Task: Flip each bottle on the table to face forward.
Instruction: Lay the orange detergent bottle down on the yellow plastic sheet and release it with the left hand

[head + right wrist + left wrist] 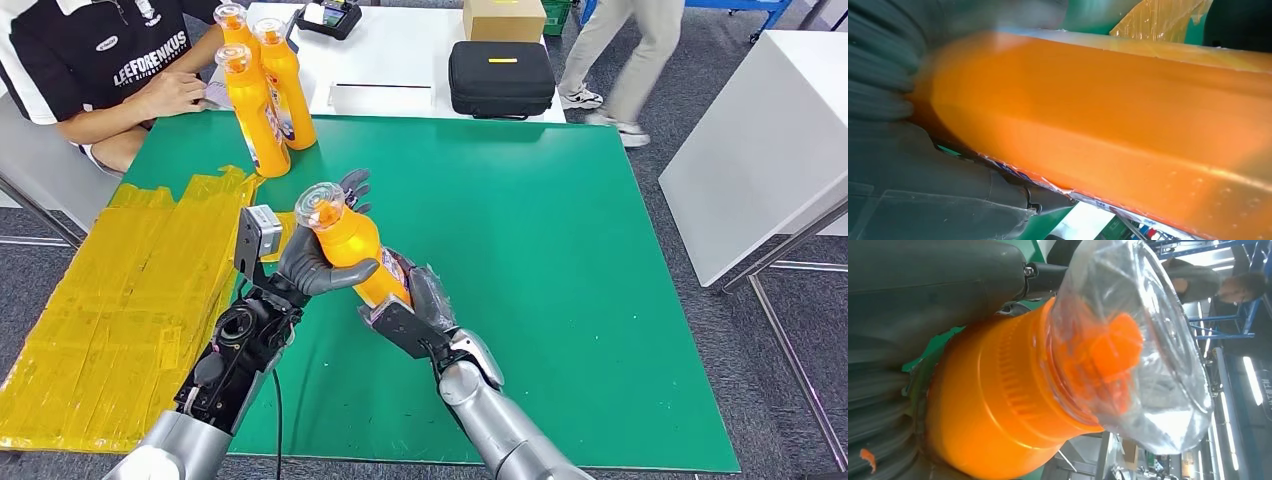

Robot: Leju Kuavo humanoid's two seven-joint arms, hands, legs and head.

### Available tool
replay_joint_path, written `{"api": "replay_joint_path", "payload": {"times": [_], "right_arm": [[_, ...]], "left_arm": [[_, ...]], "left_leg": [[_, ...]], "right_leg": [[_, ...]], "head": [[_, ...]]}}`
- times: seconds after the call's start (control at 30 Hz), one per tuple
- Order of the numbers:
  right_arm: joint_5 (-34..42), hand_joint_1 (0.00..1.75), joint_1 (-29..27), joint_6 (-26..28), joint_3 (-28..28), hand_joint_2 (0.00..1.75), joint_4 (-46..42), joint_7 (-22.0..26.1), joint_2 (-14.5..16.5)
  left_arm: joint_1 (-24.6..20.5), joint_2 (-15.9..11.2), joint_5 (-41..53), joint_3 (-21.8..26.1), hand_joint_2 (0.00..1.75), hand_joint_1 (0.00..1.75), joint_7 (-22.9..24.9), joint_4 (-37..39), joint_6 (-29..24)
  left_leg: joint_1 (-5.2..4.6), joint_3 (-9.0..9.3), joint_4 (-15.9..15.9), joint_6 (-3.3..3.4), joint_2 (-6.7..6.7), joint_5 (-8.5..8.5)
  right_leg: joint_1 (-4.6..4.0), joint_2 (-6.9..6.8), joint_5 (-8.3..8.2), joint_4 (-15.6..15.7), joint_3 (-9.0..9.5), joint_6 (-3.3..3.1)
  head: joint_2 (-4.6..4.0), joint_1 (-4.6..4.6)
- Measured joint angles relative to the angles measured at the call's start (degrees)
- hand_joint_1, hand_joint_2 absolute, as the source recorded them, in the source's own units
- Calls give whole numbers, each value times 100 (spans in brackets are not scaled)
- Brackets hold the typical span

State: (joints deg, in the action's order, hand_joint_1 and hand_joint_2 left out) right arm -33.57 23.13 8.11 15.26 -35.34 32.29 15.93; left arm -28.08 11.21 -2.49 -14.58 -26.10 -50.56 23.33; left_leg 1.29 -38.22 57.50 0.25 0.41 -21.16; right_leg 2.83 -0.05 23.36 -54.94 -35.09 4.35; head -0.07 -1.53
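My left hand [312, 265] is open around one orange bottle [355, 245] gripped by my right hand, held tilted above the green bench [560, 250]. Three more bottles [262, 85] stand upright at the far-left bench edge.

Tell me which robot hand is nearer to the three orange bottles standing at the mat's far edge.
Left. The left robot hand is open around the held orange bottle near its neck, closer to the three standing bottles. The right robot hand holds its base, farther back.
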Motion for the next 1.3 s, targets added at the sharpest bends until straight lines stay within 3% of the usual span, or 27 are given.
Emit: {"api": "replay_joint_path", "payload": {"times": [0.07,0.2,1.03,1.07,1.2,1.3], "right_arm": [[9,175,-3,8,2,175,1,1,0],[104,175,-13,79,29,175,4,18,-5],[213,175,-47,207,40,175,4,81,-24],[209,168,-50,226,43,175,4,83,-24],[170,0,-111,316,63,175,-74,87,-25],[180,0,-251,345,112,175,-355,108,-25]], "left_arm": [[-4,0,0,0,175,3,-1,11,3],[-27,8,-5,-1,175,171,-13,91,36],[-90,66,-60,-2,175,175,-45,234,156],[-89,66,-71,-2,175,175,-51,235,160],[-81,66,-109,-2,175,175,-63,237,134],[-44,66,-33,-4,175,175,-46,233,-40]], "left_leg": [[0,0,0,0,0,0],[0,0,0,0,0,0],[0,-1,0,0,0,0],[0,-1,0,0,0,0],[0,-2,0,0,0,0],[0,-2,0,0,0,0]], "right_leg": [[0,0,0,0,0,0],[0,0,0,0,0,0],[0,0,0,0,0,0],[0,0,0,0,0,0],[0,0,0,0,1,0],[0,0,0,0,-1,0]], "head": [[0,0],[0,0],[0,0],[0,0],[0,0],[0,-2]]}}
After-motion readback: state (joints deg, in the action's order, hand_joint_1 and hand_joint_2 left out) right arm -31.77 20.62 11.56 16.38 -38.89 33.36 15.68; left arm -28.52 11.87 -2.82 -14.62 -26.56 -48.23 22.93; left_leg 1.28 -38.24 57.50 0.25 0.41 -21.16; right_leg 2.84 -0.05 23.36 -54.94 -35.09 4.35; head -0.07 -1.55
